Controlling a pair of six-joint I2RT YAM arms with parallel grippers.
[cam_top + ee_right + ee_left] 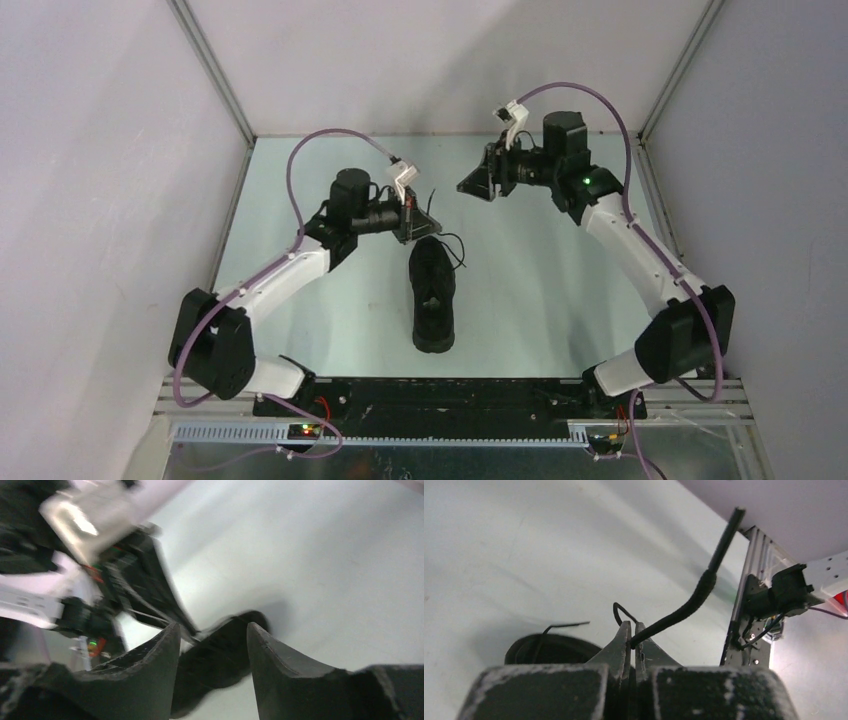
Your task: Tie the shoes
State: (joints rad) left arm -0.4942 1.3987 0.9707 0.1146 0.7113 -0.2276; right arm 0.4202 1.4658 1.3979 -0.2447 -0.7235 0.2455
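Observation:
A black low-top sneaker (433, 293) lies in the middle of the table, toe toward the back, heel opening toward the arms. Thin black laces (455, 252) curl at its far end. My left gripper (422, 222) hovers just above the toe end and is shut on a black lace (684, 609), which sticks up and to the right from between the fingertips in the left wrist view. The shoe's toe (549, 649) shows below left. My right gripper (474, 185) is open and empty, raised behind and right of the shoe. In its blurred wrist view, the sneaker (220, 660) shows between the fingers.
Grey walls with metal corner posts enclose the pale table (540, 290) on three sides. A black rail (440, 395) with the arm bases runs along the near edge. Purple cables (310, 160) loop above both arms.

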